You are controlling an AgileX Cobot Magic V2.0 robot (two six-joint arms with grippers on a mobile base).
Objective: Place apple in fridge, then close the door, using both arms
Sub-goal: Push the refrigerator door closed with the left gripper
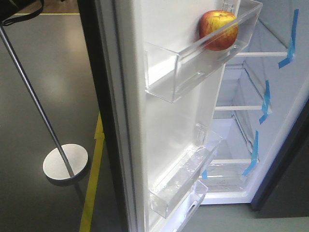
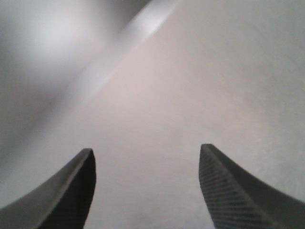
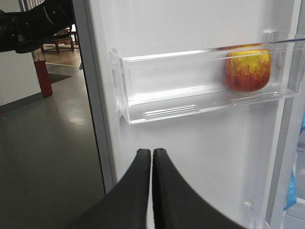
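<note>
Exterior front view: apple [image 1: 218,30] resting inside the upper door bin [image 1: 183,72], at the bin's end nearest the fridge [image 1: 289,121] cavity; red and yellow skin showing through the clear wall; door [image 1: 159,130] standing open, white face toward the camera; a second clear bin [image 1: 181,179] on the same face, well below the upper door bin; glass shelves and blue tape strips [image 1: 264,102] right of the upper door bin, inside the white lining; far left of it, a thin pole on a round base [image 1: 65,163] and a yellow floor line [image 1: 94,183].

Left wrist view: left jaws spread wide, nothing between them; facing a blurred grey surface crossed by a pale band; cannot tell what surface, nor where it lies from the upper door bin.

Right wrist view: right jaws clenched, tips pressed together, holding nothing; just below the upper door bin [image 3: 167,98], before the door's white face; apple [image 3: 248,70] at the bin's right end, sitting on its bottom, well apart from the jaws; grey floor [image 3: 47,157] left of the bin, beyond the door edge.
</note>
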